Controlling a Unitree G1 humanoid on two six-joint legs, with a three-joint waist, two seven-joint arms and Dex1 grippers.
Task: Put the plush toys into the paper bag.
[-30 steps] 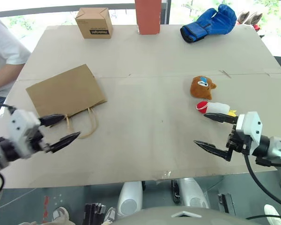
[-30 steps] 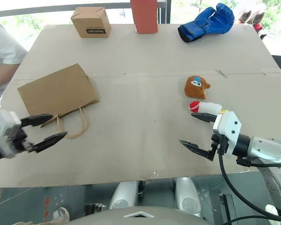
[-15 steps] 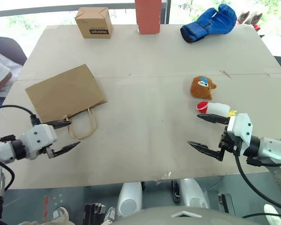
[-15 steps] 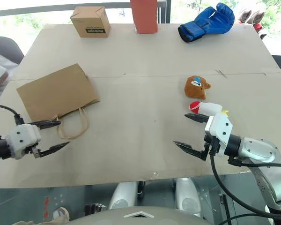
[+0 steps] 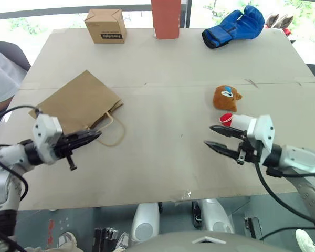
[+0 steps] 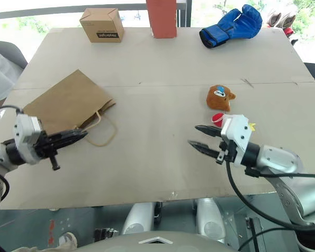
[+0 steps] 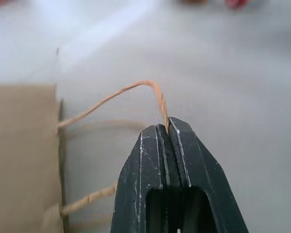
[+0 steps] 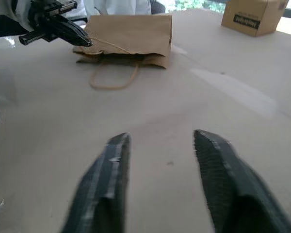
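Cardboard-covered table [image 5: 163, 173], bright windows behind

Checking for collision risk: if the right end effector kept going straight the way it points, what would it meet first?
Probably the paper bag, with the left end effector at its handle; bare table lies between. Depth is uncertain.

Right pincer [image 5: 214, 137] seemingly hides white toy [image 5: 245, 122].

Cardboard box [image 5: 105, 25]: a band of black print on the side facing the camera, too small to read.
Paper bag [image 5: 77, 107]: plain, no print showing.
Boxing glove [image 5: 235, 25]: no legible marking.
Legible text in the scene: none.
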